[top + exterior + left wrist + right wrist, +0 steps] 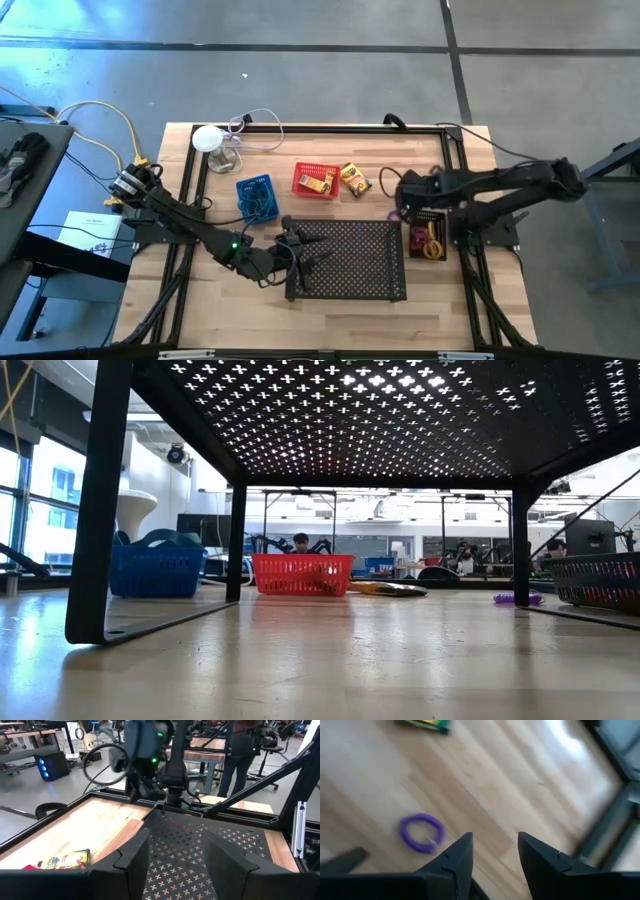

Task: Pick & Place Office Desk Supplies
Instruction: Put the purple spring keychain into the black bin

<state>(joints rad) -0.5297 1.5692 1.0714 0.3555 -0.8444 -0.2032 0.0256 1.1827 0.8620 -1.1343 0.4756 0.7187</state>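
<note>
The right gripper [494,851] hovers part-open and empty, the purple band [421,832] at its ten o'clock: light, floppy, best pinched across one strand.

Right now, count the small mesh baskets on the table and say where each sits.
3. The blue basket sits near the white disc, the red basket beside it, and the black basket right of the large perforated tray. None looks hidden.
</note>
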